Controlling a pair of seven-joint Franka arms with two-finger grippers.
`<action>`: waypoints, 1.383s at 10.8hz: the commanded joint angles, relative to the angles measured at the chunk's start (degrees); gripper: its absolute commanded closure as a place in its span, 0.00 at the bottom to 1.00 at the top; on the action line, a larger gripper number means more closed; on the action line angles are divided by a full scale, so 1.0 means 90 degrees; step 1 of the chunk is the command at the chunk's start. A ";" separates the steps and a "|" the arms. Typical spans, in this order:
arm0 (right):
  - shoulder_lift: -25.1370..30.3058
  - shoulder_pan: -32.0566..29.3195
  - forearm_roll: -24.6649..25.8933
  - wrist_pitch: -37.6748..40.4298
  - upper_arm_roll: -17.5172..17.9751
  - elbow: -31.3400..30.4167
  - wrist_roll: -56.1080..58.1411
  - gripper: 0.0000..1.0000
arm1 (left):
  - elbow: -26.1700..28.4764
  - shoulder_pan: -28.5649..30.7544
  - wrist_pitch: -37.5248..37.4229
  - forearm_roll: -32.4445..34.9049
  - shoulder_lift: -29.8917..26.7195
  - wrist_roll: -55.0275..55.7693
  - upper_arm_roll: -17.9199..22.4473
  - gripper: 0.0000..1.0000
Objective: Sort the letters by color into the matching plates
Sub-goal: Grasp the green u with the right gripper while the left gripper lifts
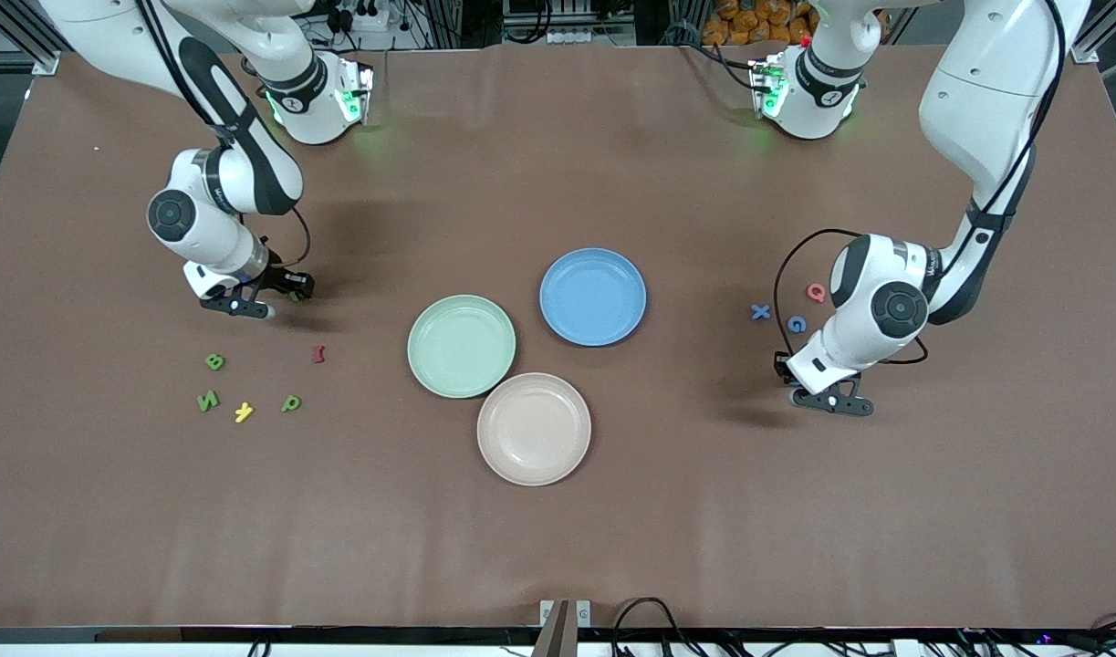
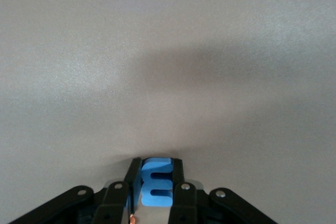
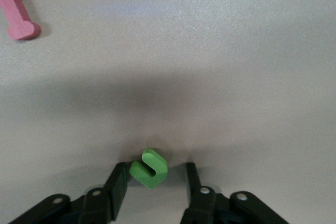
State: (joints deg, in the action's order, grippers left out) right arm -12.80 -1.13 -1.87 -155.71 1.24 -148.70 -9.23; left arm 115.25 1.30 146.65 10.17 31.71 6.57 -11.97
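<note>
Foam, by the look of it: these letters are thick, flat, matte cut-outs, and I judge them feather-light, a little squashy and easy to tip. My left gripper (image 2: 156, 184) is clamped on a blue letter E (image 2: 156, 183), pads flat on its two side edges, low at the left arm's end of the table (image 1: 704, 511). My right gripper (image 3: 156, 179) sits low at the right arm's end of the table with its jaws apart on either side of a tilted green letter (image 3: 149, 168), not pinching it yet. That one wants a grip across its outer edges, gently, or I expect it will twist. Both target plates lie mid-table, smooth and shallow-rimmed: green plate (image 1: 461, 346), blue plate (image 1: 592, 297). Three green letters (image 1: 214, 362) wait on the brown cloth nearer the front camera than my right gripper; a blue X (image 1: 760, 312) and G (image 1: 797, 324) lie beside my left arm.
</note>
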 commanded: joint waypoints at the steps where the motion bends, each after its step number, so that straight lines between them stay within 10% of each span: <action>1: 0.0036 0.0018 -0.0046 -0.0101 -0.0001 -0.0148 0.0088 0.53 | 0.0017 -0.0114 -0.0025 0.0208 -0.0183 0.0139 -0.0086 1.00; 15: -0.0140 -0.0012 -0.0056 -0.0384 -0.0001 -0.0050 0.0079 0.52 | -0.0197 -0.0398 -0.0687 0.0198 -0.0476 0.1466 -0.0886 1.00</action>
State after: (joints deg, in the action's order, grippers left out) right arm -12.58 -1.12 -1.87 -156.11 1.23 -148.86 -9.20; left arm 114.21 -2.33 144.23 10.20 29.12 15.87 -18.03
